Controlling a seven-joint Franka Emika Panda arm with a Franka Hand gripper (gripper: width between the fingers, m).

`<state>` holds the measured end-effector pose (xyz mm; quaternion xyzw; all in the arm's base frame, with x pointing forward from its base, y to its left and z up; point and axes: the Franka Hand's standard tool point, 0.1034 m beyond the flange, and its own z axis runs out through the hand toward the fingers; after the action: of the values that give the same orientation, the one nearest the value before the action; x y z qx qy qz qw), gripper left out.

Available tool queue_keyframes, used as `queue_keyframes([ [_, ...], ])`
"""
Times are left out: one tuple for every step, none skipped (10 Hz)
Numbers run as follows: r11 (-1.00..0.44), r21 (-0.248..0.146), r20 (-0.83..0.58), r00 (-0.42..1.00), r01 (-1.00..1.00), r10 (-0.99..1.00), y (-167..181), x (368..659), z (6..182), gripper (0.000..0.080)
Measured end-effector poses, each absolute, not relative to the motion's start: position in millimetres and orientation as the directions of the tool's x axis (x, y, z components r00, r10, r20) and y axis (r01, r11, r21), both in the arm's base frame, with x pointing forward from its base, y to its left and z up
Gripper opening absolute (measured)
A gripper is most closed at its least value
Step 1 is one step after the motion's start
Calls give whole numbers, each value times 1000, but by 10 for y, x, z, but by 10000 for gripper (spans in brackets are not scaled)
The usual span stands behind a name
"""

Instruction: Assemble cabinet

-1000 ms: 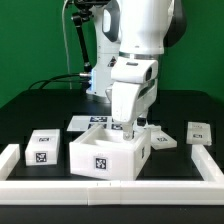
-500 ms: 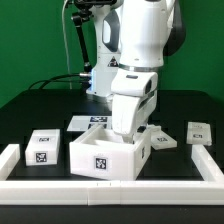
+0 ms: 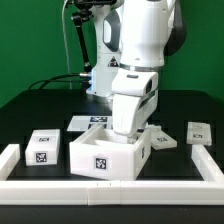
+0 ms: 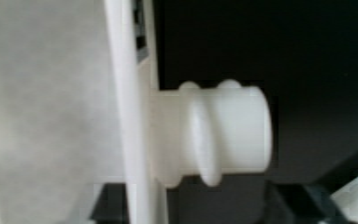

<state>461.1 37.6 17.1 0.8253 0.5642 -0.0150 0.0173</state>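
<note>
Where the pincer (image 3: 128,126) hangs low at the cabinet (image 3: 103,160), fingertips hidden, spread or pinching, cannot tell.

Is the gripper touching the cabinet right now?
Cannot tell. In the exterior view the gripper goes down behind the wall of the cabinet, fingertips hidden. The wrist view shows only white parts, no fingers.

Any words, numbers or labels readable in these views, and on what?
No words, numbers or brands can be read.
The cabinet, the small block at the exterior view's left and the flat piece at its right carry only black-and-white square tags, no text.
Wrist view: nothing written.
</note>
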Motion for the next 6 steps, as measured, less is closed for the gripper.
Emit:
queue_keyframes([
  [-363, 12, -44, 363, 932, 931, 375, 4611, 171, 239],
  [-363, 12, -44, 363, 932, 931, 375, 4611, 171, 70],
  [-363, 11, -45, 363, 932, 931, 374, 4608, 170, 34],
  [-363, 11, -45, 363, 932, 931, 375, 4609, 170, 34],
  [-363, 11, -45, 363, 932, 931, 374, 4608, 170, 34],
  [-363, 11, -45, 363, 932, 931, 374, 4608, 170, 34],
])
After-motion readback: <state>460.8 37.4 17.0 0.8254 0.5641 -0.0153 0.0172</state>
